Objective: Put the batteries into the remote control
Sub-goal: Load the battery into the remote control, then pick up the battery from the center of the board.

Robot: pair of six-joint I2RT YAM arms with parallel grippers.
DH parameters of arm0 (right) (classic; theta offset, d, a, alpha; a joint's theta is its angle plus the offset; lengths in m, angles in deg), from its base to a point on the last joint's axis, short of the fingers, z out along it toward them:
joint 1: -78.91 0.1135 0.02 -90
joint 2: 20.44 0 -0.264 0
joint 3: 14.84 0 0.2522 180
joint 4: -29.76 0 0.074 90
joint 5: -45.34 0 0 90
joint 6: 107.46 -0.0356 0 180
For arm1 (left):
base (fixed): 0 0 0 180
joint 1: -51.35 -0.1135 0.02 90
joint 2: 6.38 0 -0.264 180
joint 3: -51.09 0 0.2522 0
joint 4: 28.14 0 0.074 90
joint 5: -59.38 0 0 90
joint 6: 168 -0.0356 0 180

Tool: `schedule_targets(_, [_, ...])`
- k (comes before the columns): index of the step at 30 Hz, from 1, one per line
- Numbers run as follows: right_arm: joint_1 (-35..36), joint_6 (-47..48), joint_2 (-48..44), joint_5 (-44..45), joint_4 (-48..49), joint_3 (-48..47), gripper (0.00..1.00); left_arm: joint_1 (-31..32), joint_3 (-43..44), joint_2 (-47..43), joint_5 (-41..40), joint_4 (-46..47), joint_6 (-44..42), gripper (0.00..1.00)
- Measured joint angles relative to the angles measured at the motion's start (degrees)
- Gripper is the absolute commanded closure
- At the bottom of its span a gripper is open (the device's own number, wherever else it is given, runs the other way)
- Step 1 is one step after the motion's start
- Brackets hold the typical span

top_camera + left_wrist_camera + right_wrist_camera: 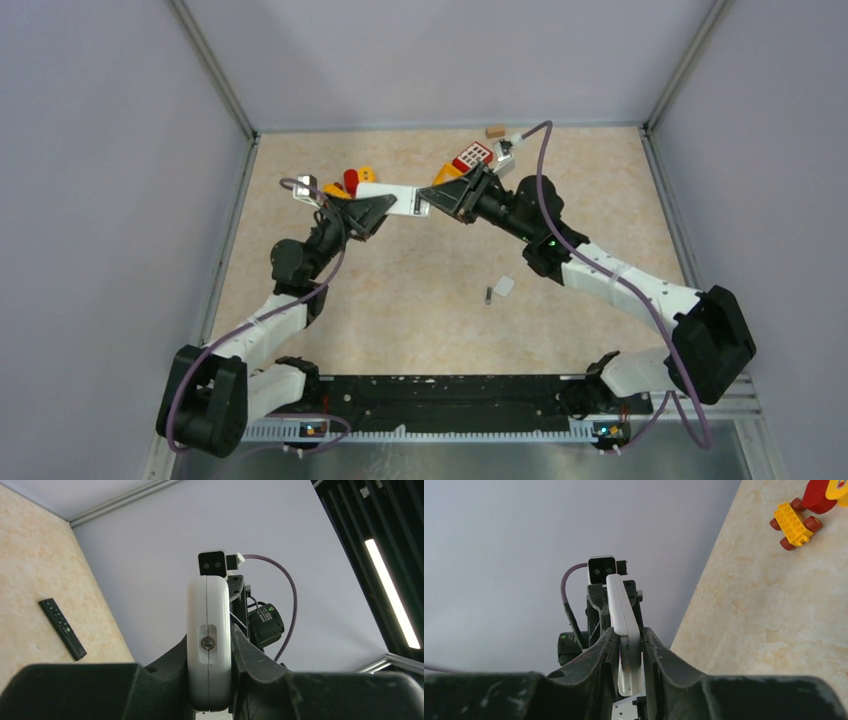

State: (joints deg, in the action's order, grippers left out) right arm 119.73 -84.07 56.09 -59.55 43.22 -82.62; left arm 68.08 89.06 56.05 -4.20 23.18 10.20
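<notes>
The left tool clamps a white remote edge-on; a black remote lies on the table.

Two robot arms, the left arm and the right arm. Two remotes: a white remote upper centre, a black remote at right. One dark battery, one white cover, one tan block, one yellow toy car.

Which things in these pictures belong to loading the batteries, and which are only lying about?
For the job: white remote, dark grey battery, small white piece, likely its cover.
Lying about: black remote, yellow toy car, wooden block.
</notes>
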Motion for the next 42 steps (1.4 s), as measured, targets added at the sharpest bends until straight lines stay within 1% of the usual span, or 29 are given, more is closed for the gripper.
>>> schedule_targets(4, [0.0,2.2,0.0,0.3,-3.3,-1.6,0.85,-0.2,0.6,0.4,0.5,-0.5,-1.6,1.0])
schedule_targets(6, [0.0,3.4,0.0,0.7,-4.7,-2.2,0.84,-0.2,0.8,0.5,0.6,-0.7,-1.9,1.0])
schedule_targets(7, [0.0,3.7,0.0,0.7,-5.0,-2.4,0.79,-0.2,0.9,0.5,0.7,-0.8,-2.3,1.0])
schedule_targets(8, [0.0,4.1,0.0,0.8,-5.2,-2.4,0.71,-0.3,1.0,0.5,0.9,-0.9,-2.8,1.0])
schedule_targets(10, [0.0,4.6,-0.3,0.9,-5.9,-2.4,0.54,-0.3,1.2,0.5,1.4,-1.4,-3.9,1.0])
schedule_targets(12, [-0.1,5.8,-0.4,0.9,-7.5,-2.4,0.43,-0.3,1.4,0.4,2.3,-1.7,-5.0,1.0])
schedule_targets(15, [-0.2,6.7,-0.7,1.1,-9.6,-2.4,0.35,-0.3,1.7,0.3,2.8,-2.3,-7.3,1.0])
schedule_targets(21, [-0.7,9.8,-5.4,0.3,-14.8,-2.4,0.28,-0.1,1.6,-1.1,3.2,-6.3,-12.5,1.0])
schedule_targets(25, [-1.2,13.9,-11.9,2.6,-20.9,-2.5,0.29,-0.1,1.4,-2.6,3.4,-10.0,-15.8,1.0])
schedule_targets(28, [-1.5,18.2,-15.8,7.7,-28.8,-2.8,0.35,-0.2,0.5,-4.2,3.8,-12.8,-18.2,1.0])
schedule_targets(30, [-1.6,21.2,-16.7,11.8,-34.8,-3.3,0.37,-0.2,-0.2,-5.7,4.2,-15.2,-20.0,1.0])
schedule_targets(34, [-1.6,26.0,-15.1,19.3,-47.9,-3.4,0.37,-0.2,-0.4,-9.1,4.2,-21.8,-24.2,1.0])
schedule_targets(37, [-1.6,28.6,-12.4,22.9,-54.9,-2.5,0.4,-0.2,-0.4,-12.2,3.6,-26.8,-27.4,1.0])
schedule_targets(39, [-1.6,29.7,-10.6,24.2,-57.8,-1.3,0.45,-0.2,-0.4,-13.6,3.1,-29.4,-29.1,1.0])
schedule_targets(42, [-1.6,31.6,-7.5,23.5,-60.1,1.1,0.56,-0.2,-0.4,-14.9,2.4,-32.4,-31.4,1.0])
